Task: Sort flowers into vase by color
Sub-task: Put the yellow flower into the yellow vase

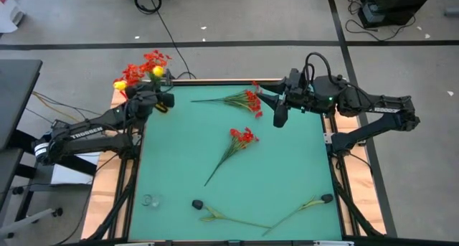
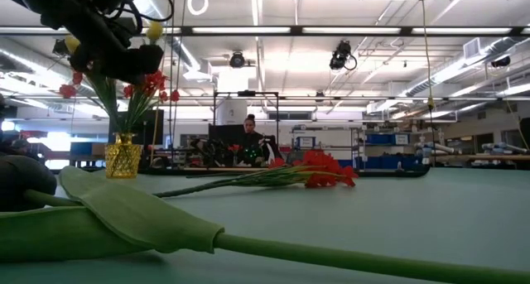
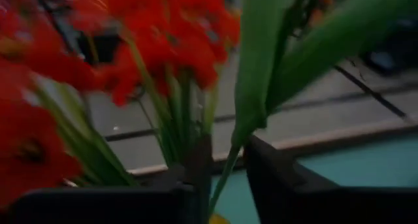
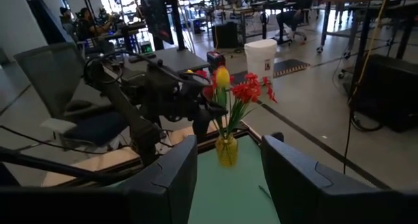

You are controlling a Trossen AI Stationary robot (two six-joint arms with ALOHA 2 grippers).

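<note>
Green stem [image 3: 225,175] between left tool [image 3: 222,185] fingers

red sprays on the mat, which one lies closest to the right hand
The red spray near the far edge, its blossoms just beside the right hand. The other red spray lies farther off, nearer the mat's middle.

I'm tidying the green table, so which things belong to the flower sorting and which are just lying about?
Job:
small yellow faceted vase holding red and yellow flowers
two loose red-blossom sprays
two green stems near the front edge
left gripper at the yellow vase
small clear glass vase

Lying about:
nothing
</note>
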